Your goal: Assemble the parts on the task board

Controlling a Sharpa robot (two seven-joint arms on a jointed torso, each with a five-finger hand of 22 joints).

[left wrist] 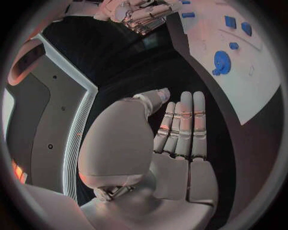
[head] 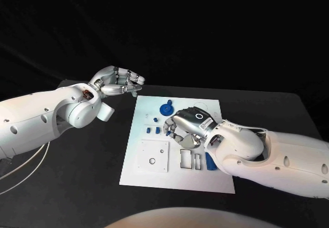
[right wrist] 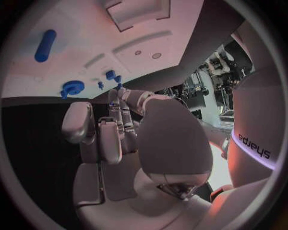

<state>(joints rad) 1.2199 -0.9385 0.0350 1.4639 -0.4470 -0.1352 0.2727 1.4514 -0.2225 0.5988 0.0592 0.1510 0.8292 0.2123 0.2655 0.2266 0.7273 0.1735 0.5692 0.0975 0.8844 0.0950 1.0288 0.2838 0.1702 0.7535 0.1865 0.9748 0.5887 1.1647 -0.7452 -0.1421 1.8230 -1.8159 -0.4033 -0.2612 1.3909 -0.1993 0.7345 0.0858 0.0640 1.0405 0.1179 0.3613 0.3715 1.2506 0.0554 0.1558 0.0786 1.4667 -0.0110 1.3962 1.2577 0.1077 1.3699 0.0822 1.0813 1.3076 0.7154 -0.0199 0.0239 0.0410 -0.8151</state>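
Observation:
The white task board [head: 137, 171] lies mid-table. On it are a blue gear [head: 164, 109], several small blue pieces [head: 150, 128] and a blue cylinder [head: 210, 163]. My right hand [head: 188, 126] hangs over the board's middle, fingers pointing down at it. In the right wrist view, the thumb and a finger of that right hand [right wrist: 120, 134] come together right at a small blue piece [right wrist: 118, 80]; whether they pinch it is unclear. The gear [right wrist: 72, 87] and cylinder [right wrist: 45, 45] lie beyond. My left hand [head: 116, 80] floats off the board's far left corner, and this left hand [left wrist: 180, 139] holds nothing.
The board carries a square recessed plate [head: 152, 156] and narrow rectangular slots [head: 186, 159] near its front. Black table [head: 82, 161] surrounds the board. The left wrist view shows the board [left wrist: 240, 86], the gear [left wrist: 221, 62] and my right hand [left wrist: 141, 12] over it.

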